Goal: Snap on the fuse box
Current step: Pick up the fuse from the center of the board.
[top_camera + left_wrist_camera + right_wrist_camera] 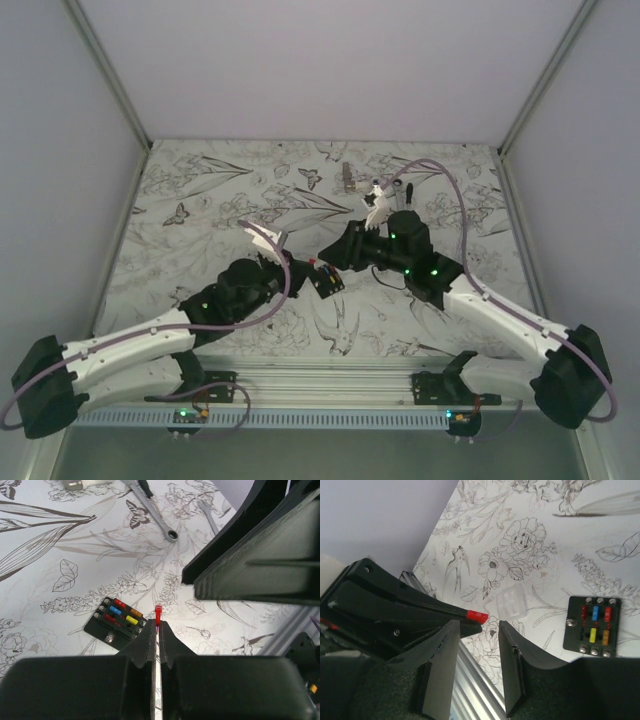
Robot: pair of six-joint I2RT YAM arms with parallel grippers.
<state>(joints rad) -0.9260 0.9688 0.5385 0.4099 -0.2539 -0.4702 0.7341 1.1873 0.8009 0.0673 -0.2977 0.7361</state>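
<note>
The fuse box (pixel 116 620) lies flat on the worktop (pixel 60 540), just below and right of the left claw (pixel 157 628), w/ its long axis diagonal. I judge the left arm is nearer. This claw is pinched tight on 1 red fuse (pixel 158 612). The right claw (pixel 477 626) stands approx. half open and holds nothing. Count: 1 box, 1 clear cover (pixel 511 600), 2 silver wrenches (pixel 152 512).

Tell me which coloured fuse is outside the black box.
The red fuse pinched at the tip of the left gripper. The other red, blue and yellow fuses all sit in slots in the fuse box.
</note>
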